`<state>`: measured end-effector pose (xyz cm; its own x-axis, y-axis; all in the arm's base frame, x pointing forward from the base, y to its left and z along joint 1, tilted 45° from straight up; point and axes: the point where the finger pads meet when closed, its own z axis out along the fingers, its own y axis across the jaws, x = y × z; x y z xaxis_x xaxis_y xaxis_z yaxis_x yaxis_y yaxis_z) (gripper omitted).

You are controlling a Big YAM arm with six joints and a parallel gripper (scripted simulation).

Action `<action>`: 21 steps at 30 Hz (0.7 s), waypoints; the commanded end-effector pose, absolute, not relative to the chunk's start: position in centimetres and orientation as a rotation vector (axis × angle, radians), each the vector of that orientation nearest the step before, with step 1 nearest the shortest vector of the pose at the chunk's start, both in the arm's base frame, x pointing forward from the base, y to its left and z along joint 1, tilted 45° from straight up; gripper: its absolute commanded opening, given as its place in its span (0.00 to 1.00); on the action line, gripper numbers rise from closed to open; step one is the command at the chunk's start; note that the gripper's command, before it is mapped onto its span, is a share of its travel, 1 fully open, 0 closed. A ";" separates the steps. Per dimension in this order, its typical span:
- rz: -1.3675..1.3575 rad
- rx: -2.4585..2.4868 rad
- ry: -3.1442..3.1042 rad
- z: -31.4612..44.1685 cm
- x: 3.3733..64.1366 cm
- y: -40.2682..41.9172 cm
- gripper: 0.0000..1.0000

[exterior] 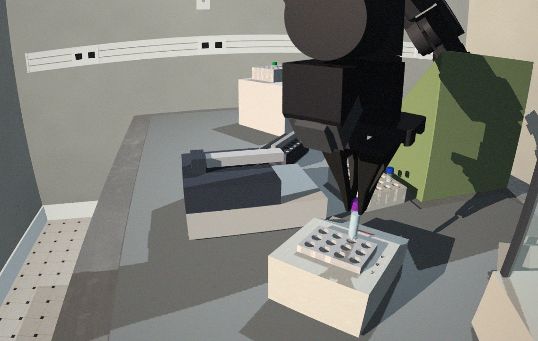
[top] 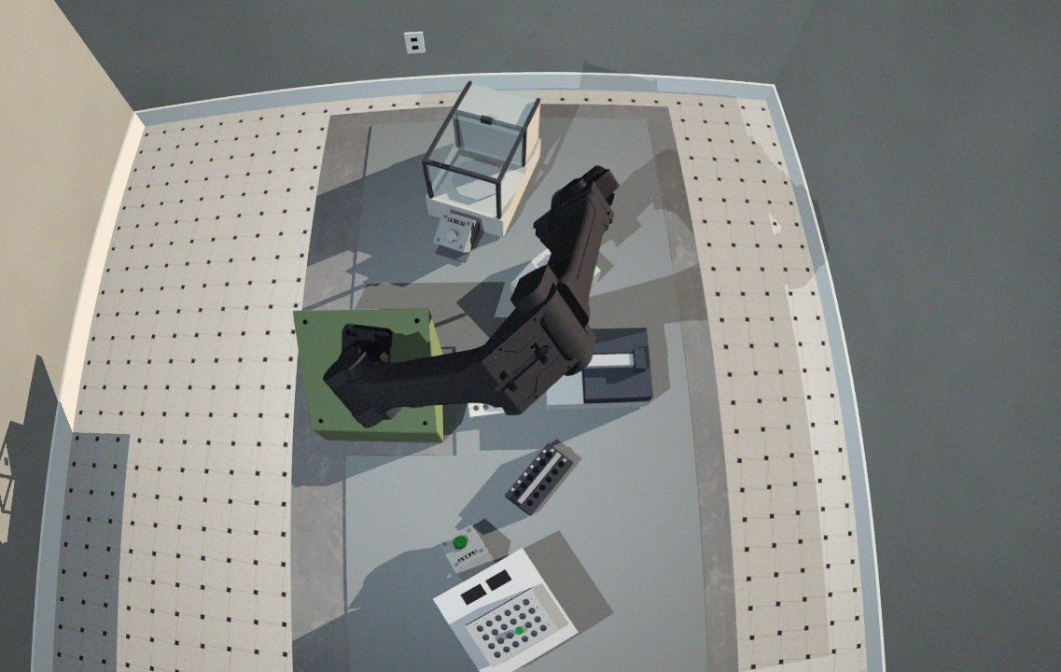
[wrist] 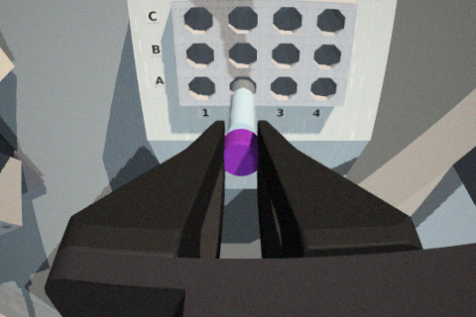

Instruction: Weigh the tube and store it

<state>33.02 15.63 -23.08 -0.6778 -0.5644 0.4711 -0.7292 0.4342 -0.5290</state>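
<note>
My gripper [exterior: 355, 209] [wrist: 241, 136] is shut on the violet cap of tube A [exterior: 353, 223] [wrist: 243, 109]. The pale tube hangs nearly upright with its tip at the mouth of bore A2 of the dry block [exterior: 313, 277] [wrist: 379, 64]; whether the tip is inside the mouth I cannot tell. Most of the tube stands above the block. The block's other bores look empty. The balance [top: 463, 170] [exterior: 523, 211] has its door pane [top: 504, 104] slid back, so its box is open on top. In the top view the arm hides the fingertips.
The spectrophotometer [top: 617, 385] [exterior: 232, 190] stands beside the dry block. The tube rack [exterior: 395, 197], with a blue-capped tube [exterior: 390, 170], is near the green base [top: 313, 368]. The magnet block [top: 523, 498] and mixer [top: 454, 614] are farther off. A small grey box [top: 443, 242] stands before the balance.
</note>
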 end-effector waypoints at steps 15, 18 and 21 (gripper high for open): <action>1.071 1.129 -2.458 -24.1 33.1 14.5 0.09; 1.071 1.129 -2.457 -24.1 33.1 14.5 0.09; 1.070 1.129 -2.458 -24.1 33.1 14.5 0.09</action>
<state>33.18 15.50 -23.21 -0.6773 -0.5694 0.4659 -0.7290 0.4339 -0.5294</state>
